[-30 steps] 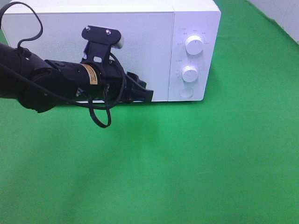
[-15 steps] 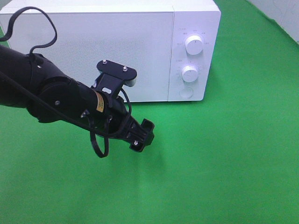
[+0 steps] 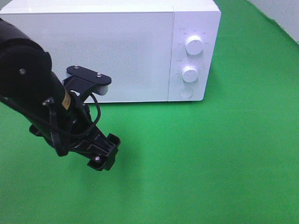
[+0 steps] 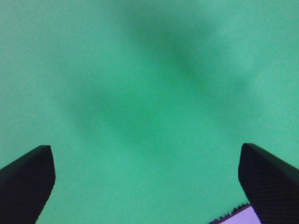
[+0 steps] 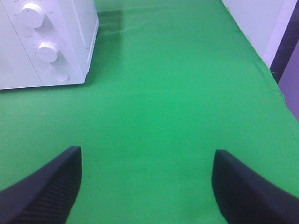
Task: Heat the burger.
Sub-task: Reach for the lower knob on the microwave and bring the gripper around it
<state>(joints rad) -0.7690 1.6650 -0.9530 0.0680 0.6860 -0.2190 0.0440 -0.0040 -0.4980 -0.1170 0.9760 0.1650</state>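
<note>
Exterior high: the left gripper (image 3: 106, 153) is seen over the green cloth (image 3: 210, 163) before the shut microwave (image 3: 112, 46), fingers spread, empty. On the right gripper (image 5: 147, 156), fingers are likewise parted, apparently empty in a cropped view.

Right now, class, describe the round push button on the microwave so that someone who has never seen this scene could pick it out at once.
Find the white microwave at the back of the green cloth, then the control panel on its right side. Below the upper dial and the lower dial sits the button: a flat, plain disc, while both dials stand out from the panel.
</note>
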